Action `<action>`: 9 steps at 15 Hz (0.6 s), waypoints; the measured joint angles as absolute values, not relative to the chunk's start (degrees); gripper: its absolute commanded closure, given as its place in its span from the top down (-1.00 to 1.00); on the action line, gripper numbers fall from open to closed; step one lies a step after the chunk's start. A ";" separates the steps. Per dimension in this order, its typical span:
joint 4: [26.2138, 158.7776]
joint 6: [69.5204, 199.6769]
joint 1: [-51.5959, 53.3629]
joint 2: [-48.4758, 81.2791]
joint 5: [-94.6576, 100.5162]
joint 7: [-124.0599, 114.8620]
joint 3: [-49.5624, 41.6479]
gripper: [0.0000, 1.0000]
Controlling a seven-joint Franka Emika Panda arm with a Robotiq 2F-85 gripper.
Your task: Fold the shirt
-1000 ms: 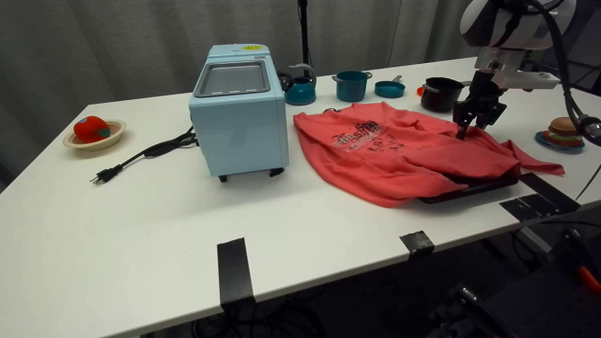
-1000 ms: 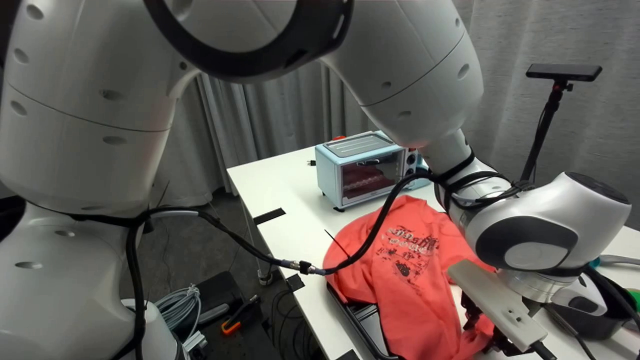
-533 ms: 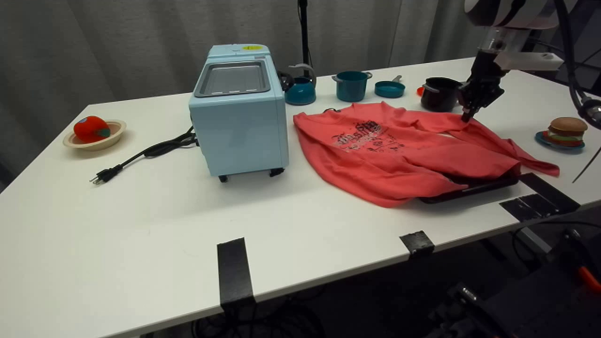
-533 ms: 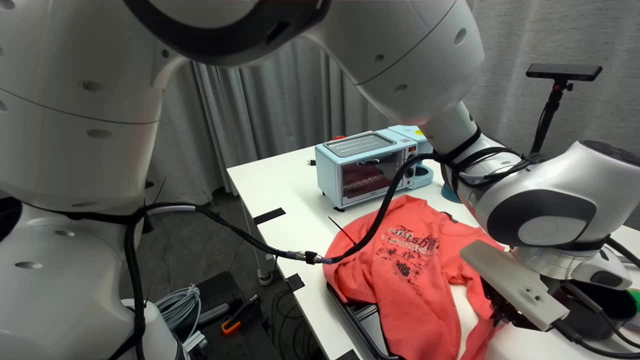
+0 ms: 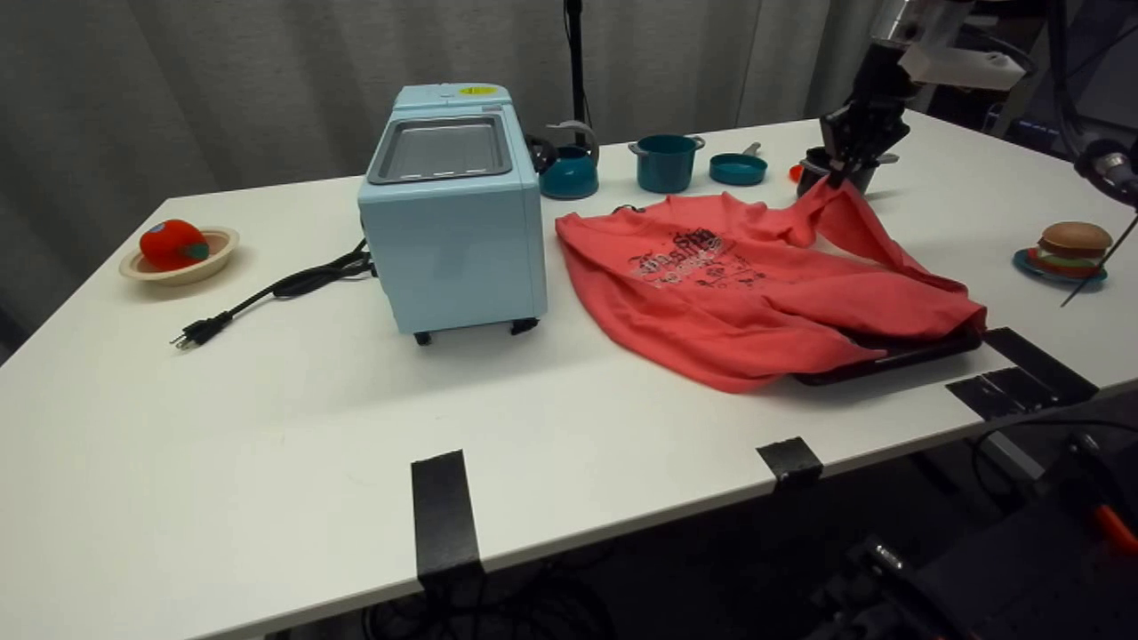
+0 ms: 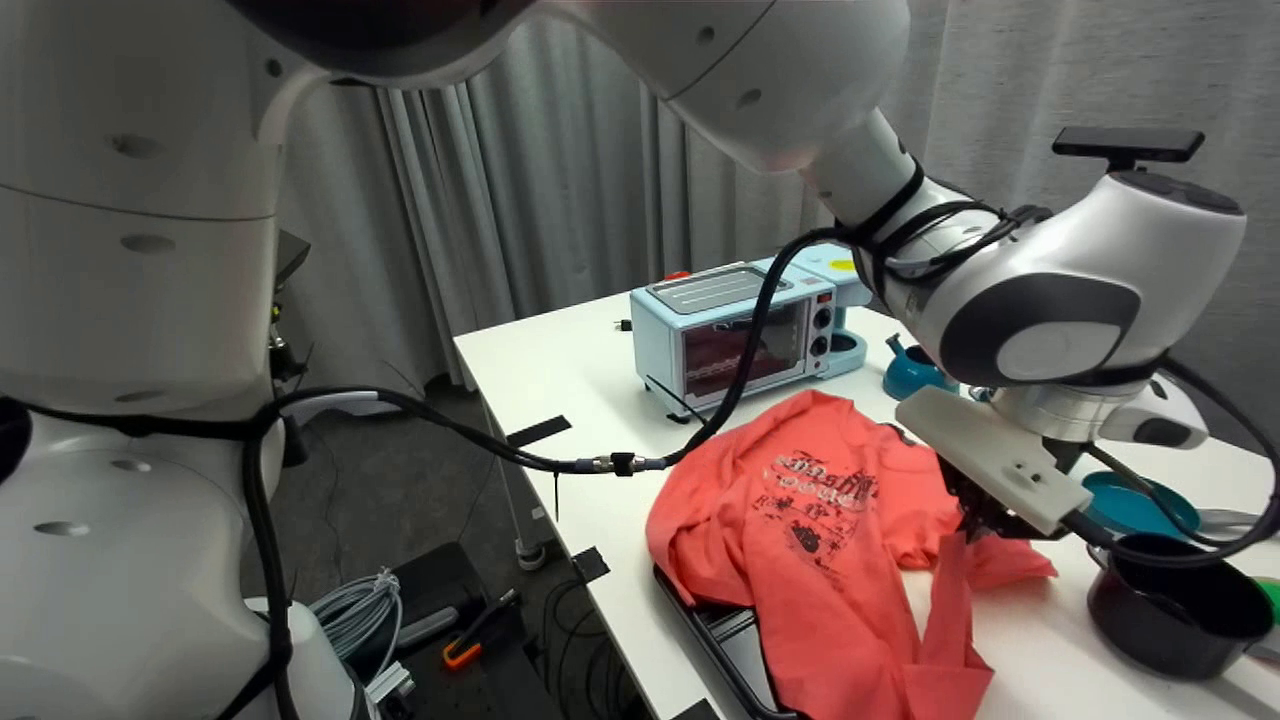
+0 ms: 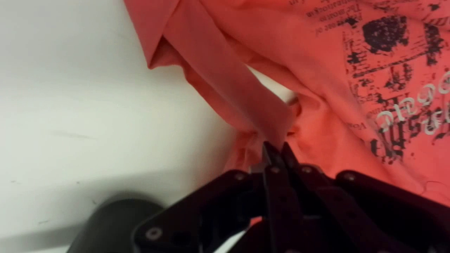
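Note:
The red-coral shirt (image 5: 702, 298) lies wrinkled on the white table, its dark print facing up, in both exterior views. One sleeve is pulled up off the table into a peak, and my gripper (image 5: 836, 180) is shut on the cloth at its top. From the wrist, a folded strip of the sleeve (image 7: 228, 77) runs up to the gripper (image 7: 276, 147), pinched between its fingertips. In an exterior view the raised sleeve (image 6: 950, 610) hangs down below the gripper, whose fingertips are mostly hidden by the white wrist part. The shirt's near edge drapes over a black tray.
The black tray (image 6: 690, 640) sticks out at the table's front edge. A black pot (image 6: 1180, 610) stands close to the gripper. The light-blue appliance (image 5: 453, 249) is beside the shirt. A teal pot (image 5: 665, 164), teal pan (image 5: 738, 169) and kettle (image 5: 569, 175) line the back; a toy burger (image 5: 1073, 249) sits right.
My gripper has shut on the sleeve, risen and moved toward the black pot. The sleeve has lifted with it, and its loose end has been drawn in from the right.

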State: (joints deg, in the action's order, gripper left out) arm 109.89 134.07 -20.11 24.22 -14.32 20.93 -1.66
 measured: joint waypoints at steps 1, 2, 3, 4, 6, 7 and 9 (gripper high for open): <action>109.90 134.07 -19.66 23.88 -15.42 21.01 -0.69 -0.99; 109.93 134.31 -19.14 23.54 -16.33 21.28 0.24 -0.99; 109.96 134.85 -18.51 23.23 -16.99 21.67 1.09 -0.99; 109.99 135.78 -17.75 23.00 -17.36 22.28 1.86 -0.99; 110.24 138.44 -16.12 22.69 -17.40 23.63 3.26 -0.99; 110.58 140.18 -15.37 22.58 -17.40 24.51 4.00 -0.99; 111.50 143.59 -14.33 22.39 -18.10 26.15 5.73 -0.99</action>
